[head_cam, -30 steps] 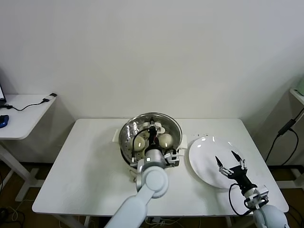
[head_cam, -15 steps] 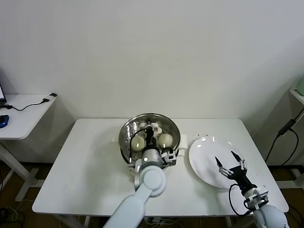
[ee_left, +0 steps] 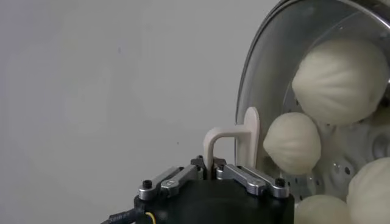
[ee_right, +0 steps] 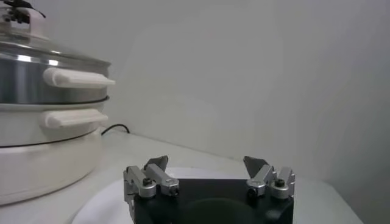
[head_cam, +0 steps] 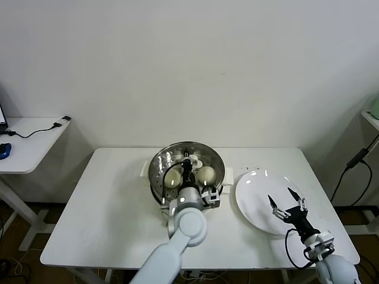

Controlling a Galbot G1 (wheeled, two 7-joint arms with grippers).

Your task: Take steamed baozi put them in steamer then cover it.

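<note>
The steamer stands at the middle of the table, and its steel wall and cream base show in the right wrist view. The clear glass cover lies over it, its metal rim level on the pot. My left gripper is shut on the cover's cream-white handle. Through the glass I see several steamed baozi on the perforated tray. My right gripper hovers open over the white plate, holding nothing.
A bare white plate lies right of the steamer. The white table has room on its left half. A side desk with a cable stands at the far left. A dark cable hangs at the right.
My left gripper, with the cover in it, has shifted slightly left and down onto the steamer. The right arm has not moved.
</note>
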